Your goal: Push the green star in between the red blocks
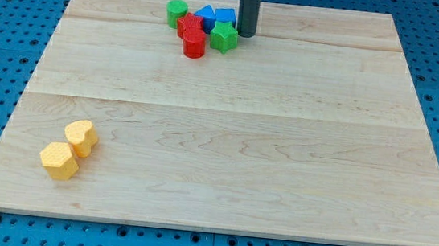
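Note:
The green star [224, 37] lies near the view's top centre, just right of a red cylinder [194, 44]. A second red block [187, 25] sits behind and left of that cylinder, touching it. My tip [246, 35] is at the green star's upper right, very close to it or touching it; the rod rises out of the view's top. The green star is beside the red blocks, to their right, not between them.
A green cylinder [177, 11] sits left of the red blocks. Two blue blocks [216, 17] lie behind the star, left of the rod. Two yellow blocks [81, 136] [59, 160] lie at the view's lower left. The wooden board [240, 157] sits on a blue pegboard.

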